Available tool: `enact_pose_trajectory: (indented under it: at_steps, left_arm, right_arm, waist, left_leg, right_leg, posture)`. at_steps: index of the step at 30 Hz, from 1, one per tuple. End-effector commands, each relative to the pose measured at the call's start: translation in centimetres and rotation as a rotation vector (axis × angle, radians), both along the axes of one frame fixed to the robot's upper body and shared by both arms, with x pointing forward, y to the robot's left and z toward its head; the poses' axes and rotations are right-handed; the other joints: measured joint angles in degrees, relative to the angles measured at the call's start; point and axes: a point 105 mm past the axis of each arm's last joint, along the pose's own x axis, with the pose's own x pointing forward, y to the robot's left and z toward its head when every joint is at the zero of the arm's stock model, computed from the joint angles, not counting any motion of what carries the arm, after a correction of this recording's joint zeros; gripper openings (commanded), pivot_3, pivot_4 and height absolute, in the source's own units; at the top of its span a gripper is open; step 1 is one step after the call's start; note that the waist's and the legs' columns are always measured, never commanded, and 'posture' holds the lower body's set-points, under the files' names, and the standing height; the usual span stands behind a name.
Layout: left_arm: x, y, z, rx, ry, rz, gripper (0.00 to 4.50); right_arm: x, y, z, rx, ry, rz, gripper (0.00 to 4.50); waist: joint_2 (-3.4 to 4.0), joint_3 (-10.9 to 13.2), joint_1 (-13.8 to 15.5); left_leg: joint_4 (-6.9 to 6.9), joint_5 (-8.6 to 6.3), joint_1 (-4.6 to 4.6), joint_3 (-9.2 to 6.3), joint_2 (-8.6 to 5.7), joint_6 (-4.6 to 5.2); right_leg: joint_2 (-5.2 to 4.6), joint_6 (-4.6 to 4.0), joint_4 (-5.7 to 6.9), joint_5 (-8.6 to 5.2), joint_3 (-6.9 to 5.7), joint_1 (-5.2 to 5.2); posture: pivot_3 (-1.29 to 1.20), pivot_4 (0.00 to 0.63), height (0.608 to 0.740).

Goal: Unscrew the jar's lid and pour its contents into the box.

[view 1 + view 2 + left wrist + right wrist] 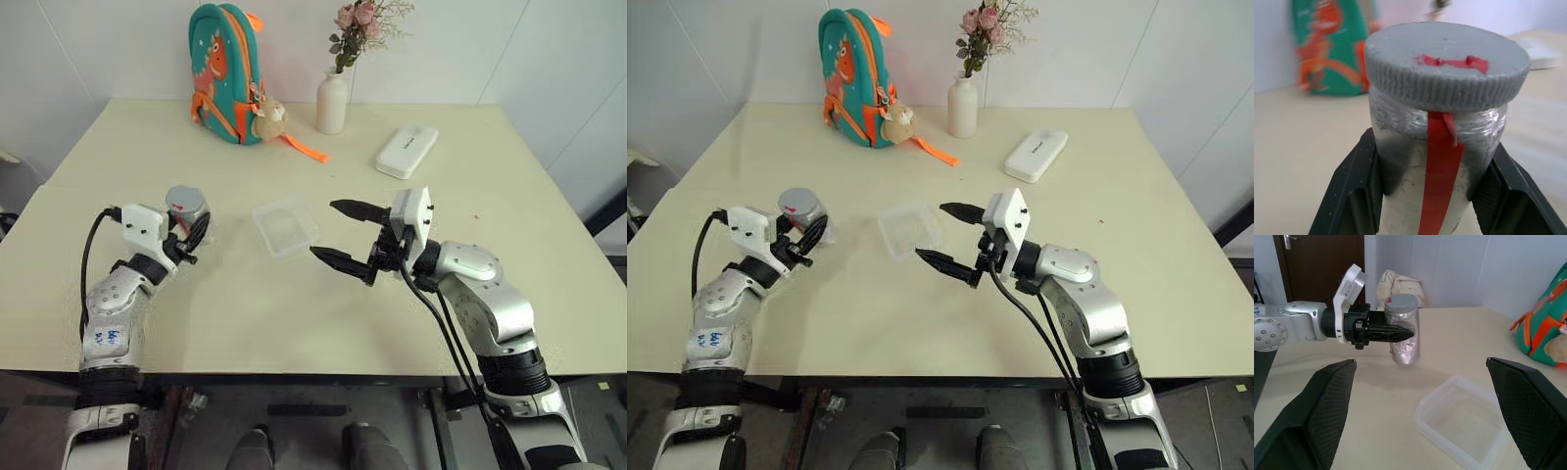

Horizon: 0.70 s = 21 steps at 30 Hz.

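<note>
At the far edge of the tabletop [509, 245], in the upper middle of the frame, you have a teal backpack [225, 70] with orange straps and a small plush toy hanging from it, a white vase [332, 102] of pink flowers just beside it, and a flat white case [407, 150] to the right of the vase. All three sit well apart from the working area.

Your left gripper [192, 233], at centre left, is clamped on the jar [188, 215], its black fingers [1359, 188] pressed against both sides of the body below the lid [1447, 61], which is still on. A red strip runs down the jar's side and over the cap. The box [285, 225] lies at the centre, between the two arms. Your right gripper [345, 234] hangs just right of the box with its jaws spread wide, holding nothing.

The tabletop is pale cream, set against white walls; the right wrist view shows a dark door behind.

You cannot make out the contents through the jar's wrapped, cloudy wall.
</note>
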Motion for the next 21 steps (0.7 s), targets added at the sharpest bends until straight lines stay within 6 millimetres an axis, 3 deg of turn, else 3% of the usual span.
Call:
enact_pose_trajectory:
  at_steps: [1, 8, 21]
  left_arm:
    - [-2.9, -3.6, 1.2, 0.043, 0.063, -0.26, 1.92]
    - [-5.2, -6.7, 0.5, 0.086, 0.218, -0.497, 1.92]
    - [-4.8, -8.5, 0.9, 0.087, 0.211, -0.568, 1.92]
  right_arm:
    - [-1.1, 2.4, 2.3, 0.029, -0.026, 0.063, 4.5]
    - [-1.5, 5.7, 2.8, 0.01, 0.001, 0.105, 4.5]
    - [-0.9, 7.7, 1.6, -0.06, 0.024, 0.097, 4.5]
  waist:
    - [0.01, 0.0, -0.07]
    - [0.02, 0.01, -0.41]
    - [0.02, 0.01, -0.67]
  left_leg:
    - [-0.01, 0.0, 0.02, 0.0, 0.0, 0.0]
    - [-0.02, 0.0, 0.0, -0.02, 0.0, 0.01]
    - [-0.21, -0.01, -0.03, -0.02, 0.0, 0.01]
  right_leg:
    - [0.0, -0.02, 0.02, -0.01, 0.01, 0.01]
    - [0.0, -0.09, -0.04, -0.05, 0.01, 0.0]
    - [0.01, -0.12, -0.09, -0.07, 0.01, -0.1]
  posture:
    - [0.0, 0.15, 0.74]
    - [0.0, 0.15, 0.74]
    - [0.0, 0.15, 0.74]
